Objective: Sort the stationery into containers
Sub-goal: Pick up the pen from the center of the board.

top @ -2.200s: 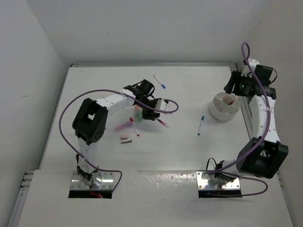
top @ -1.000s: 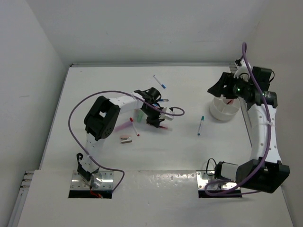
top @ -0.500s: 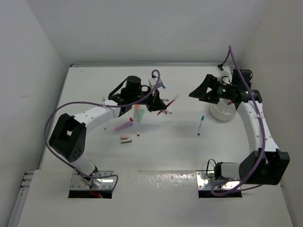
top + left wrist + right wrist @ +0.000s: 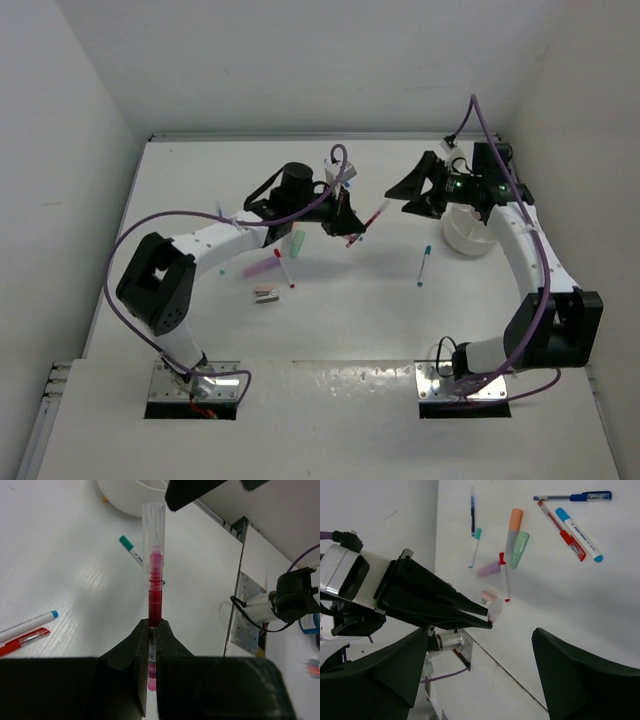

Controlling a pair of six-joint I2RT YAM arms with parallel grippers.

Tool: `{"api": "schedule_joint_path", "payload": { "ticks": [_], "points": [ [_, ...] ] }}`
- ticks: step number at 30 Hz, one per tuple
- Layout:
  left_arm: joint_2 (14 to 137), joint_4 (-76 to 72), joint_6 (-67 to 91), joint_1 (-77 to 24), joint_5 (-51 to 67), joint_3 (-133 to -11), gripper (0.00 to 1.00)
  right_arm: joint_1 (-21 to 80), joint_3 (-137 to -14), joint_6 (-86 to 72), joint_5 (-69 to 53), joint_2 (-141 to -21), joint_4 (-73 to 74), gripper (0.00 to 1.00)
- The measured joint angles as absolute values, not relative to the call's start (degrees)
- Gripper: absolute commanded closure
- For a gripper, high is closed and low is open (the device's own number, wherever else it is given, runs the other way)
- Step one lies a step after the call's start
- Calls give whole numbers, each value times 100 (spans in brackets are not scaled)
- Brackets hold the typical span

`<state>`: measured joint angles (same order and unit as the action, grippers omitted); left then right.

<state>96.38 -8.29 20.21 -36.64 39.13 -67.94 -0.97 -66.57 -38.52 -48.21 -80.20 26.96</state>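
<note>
My left gripper (image 4: 348, 228) is shut on a red pen with a clear cap (image 4: 372, 216), held above the table and pointing right. In the left wrist view the pen (image 4: 154, 570) sticks straight out from between the fingers (image 4: 135, 645). My right gripper (image 4: 397, 200) is open, facing the pen's cap a short way off, apart from it. In the right wrist view the cap (image 4: 495, 611) shows ahead of my open right gripper (image 4: 481, 635). The white tub (image 4: 470, 236) stands behind the right gripper. A teal-capped pen (image 4: 423, 266) lies left of the tub.
On the table under the left arm lie a green highlighter (image 4: 297, 242), a pink highlighter (image 4: 262, 265), a red-capped pen (image 4: 285, 268) and a pinkish-brown block (image 4: 265, 294). An orange highlighter (image 4: 512, 530), a red pen (image 4: 562, 530) and a blue-capped pen (image 4: 580, 527) lie nearby.
The left arm has lifted the red pen off the table and carried it right. The right arm has swung left, away from the tub, and its jaws have opened toward the pen.
</note>
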Motion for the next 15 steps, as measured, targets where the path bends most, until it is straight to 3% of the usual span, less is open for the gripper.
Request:
{"api": "schedule_joint_path", "payload": {
  "ticks": [6,9,10,12,14,15],
  "points": [
    [9817,-816,2003,-3787,3852,-7177,100,148,-6652,-3898,-4746,-8219,2657,29],
    [9867,-810,1994,-3833,3830,-7330,100,259,-6628,-3894,-4703,-8294,2644,48],
    [9870,-805,1994,-3846,3828,-7358,100,279,-6626,-3907,-4694,-8329,2624,59],
    [9870,-797,1994,-3870,3824,-7402,100,279,-6624,-3913,-4685,-8396,2580,69],
    [9870,-784,1986,-3896,3791,-7426,99,276,-6626,-3889,-4687,-8440,2558,87],
    [9872,-762,1970,-3913,3747,-7428,90,276,-6630,-3905,-4709,-8444,2571,95]
  ]
}}
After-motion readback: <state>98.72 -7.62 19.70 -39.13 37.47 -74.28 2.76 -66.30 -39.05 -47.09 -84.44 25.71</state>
